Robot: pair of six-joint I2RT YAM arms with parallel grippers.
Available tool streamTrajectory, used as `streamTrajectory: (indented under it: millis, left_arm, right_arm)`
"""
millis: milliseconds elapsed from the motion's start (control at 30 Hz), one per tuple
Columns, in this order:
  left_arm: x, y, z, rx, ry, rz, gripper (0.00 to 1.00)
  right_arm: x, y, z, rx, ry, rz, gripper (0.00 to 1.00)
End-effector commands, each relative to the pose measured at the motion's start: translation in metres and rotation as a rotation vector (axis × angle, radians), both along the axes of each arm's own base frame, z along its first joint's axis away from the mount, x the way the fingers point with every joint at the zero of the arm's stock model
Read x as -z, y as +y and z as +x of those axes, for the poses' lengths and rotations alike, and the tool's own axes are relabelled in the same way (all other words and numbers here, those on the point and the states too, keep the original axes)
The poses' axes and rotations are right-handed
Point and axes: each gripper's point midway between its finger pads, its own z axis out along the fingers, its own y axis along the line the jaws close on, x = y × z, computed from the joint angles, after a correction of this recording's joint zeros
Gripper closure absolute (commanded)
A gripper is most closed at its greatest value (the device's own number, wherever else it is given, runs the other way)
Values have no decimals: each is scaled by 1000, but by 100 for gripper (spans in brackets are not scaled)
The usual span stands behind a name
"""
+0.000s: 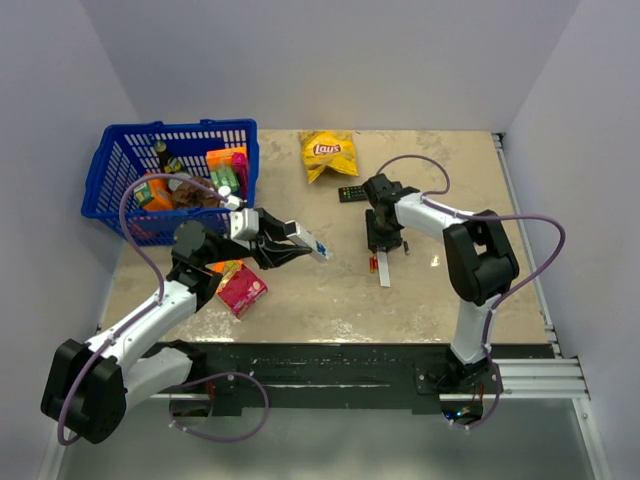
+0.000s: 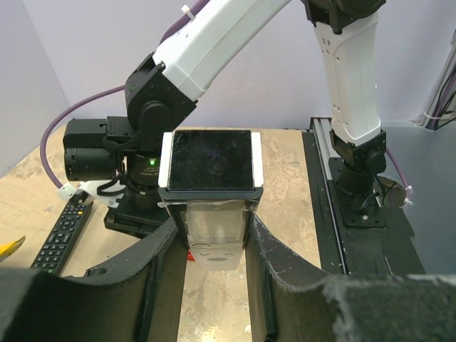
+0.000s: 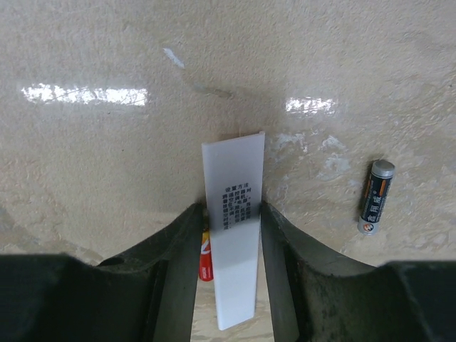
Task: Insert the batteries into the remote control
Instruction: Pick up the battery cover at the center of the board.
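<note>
My left gripper (image 1: 290, 243) is shut on the white remote (image 1: 316, 246) and holds it above the table, left of centre. In the left wrist view the remote (image 2: 211, 160) shows end-on with its dark patch up, clamped between the fingers (image 2: 160, 249). My right gripper (image 1: 385, 240) is down at the table, closing on the white back strip (image 1: 384, 272). In the right wrist view the strip (image 3: 235, 235) sits between both fingers (image 3: 285, 242). A red battery (image 3: 205, 260) lies beside its left edge, and a dark blue battery (image 3: 374, 196) lies apart on the right.
A blue basket (image 1: 110, 170) of groceries stands at the back left. A yellow Lay's bag (image 1: 328, 152) and a black remote (image 1: 351, 193) lie behind the right gripper. A pink box (image 1: 242, 290) lies under the left arm. The black remote also shows in the left wrist view (image 2: 60, 235).
</note>
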Motion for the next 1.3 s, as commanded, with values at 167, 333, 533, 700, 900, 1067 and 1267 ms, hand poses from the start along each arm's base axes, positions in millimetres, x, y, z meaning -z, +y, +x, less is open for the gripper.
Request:
streamTrajectory:
  millis: [167, 333, 533, 700, 900, 1067, 1267]
  left_arm:
    - [-11, 2, -2, -15, -84, -24, 100]
    - [-11, 2, -1, -21, -84, -37, 100]
    - [-10, 1, 0, -19, -69, -62, 100]
    - [-12, 1, 2, -24, -72, -65, 100]
    - [-10, 1, 4, -30, -68, -64, 100]
    - [-9, 1, 10, -60, -45, -72, 100]
    - [-16, 2, 22, -117, 17, -149, 100]
  right_arm:
    - [-3, -8, 14, 0, -37, -59, 63]
    - [-10, -6, 16, -17, -52, -51, 72]
    - [-24, -6, 19, -33, -72, -48, 83]
    - [-28, -10, 18, -37, -79, -66, 90]
    - [-36, -16, 17, -42, -93, -95, 96]
    - [-49, -22, 17, -59, -122, -119, 100]
    - [-75, -30, 23, -83, -209, -147, 100]
